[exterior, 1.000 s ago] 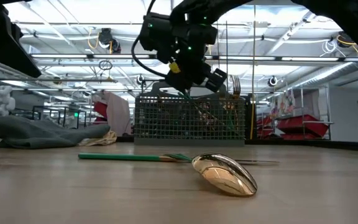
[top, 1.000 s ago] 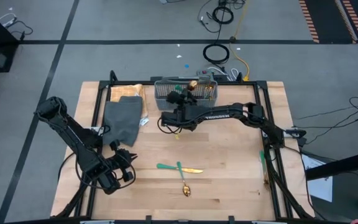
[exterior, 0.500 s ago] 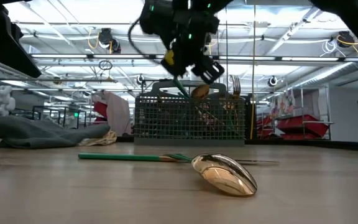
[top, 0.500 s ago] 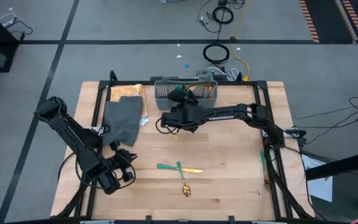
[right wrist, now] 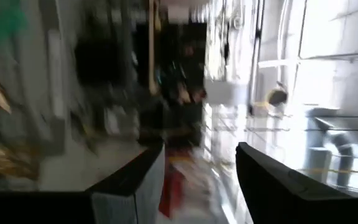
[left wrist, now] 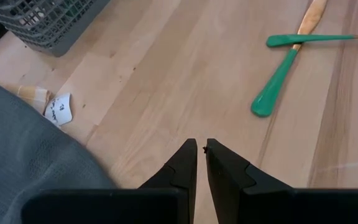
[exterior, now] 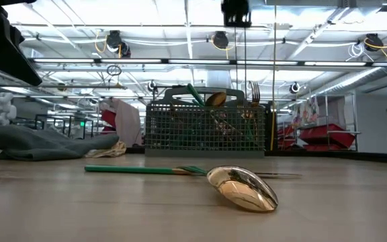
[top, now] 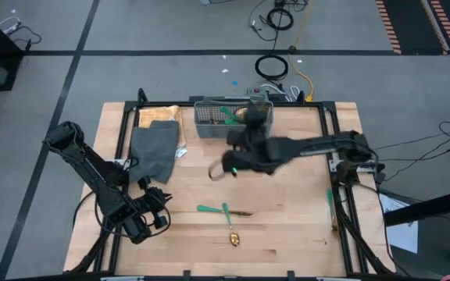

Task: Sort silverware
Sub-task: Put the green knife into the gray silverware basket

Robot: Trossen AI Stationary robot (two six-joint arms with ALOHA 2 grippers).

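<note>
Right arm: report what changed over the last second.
The right hand let go of a spoon into the mesh basket; it now leans there. The hand opened and swung away toward the table's middle. Unchanged: the left hand near the grey cloth, and the utensils on the table.

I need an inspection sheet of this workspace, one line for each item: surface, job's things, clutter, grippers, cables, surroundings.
Surface: wooden table, mostly bare.
Job's things: silverware lying near the front centre, a gold spoon among it; more stands in the grey mesh basket at the back edge.
Clutter: grey cloth at back left; paper scrap beside it.
Grippers: left gripper low at front left, empty, jaws almost shut; right gripper open, empty, raised near the basket.
Cables: coils on the floor behind the table.
Surroundings: workshop hall; no person seen.
</note>
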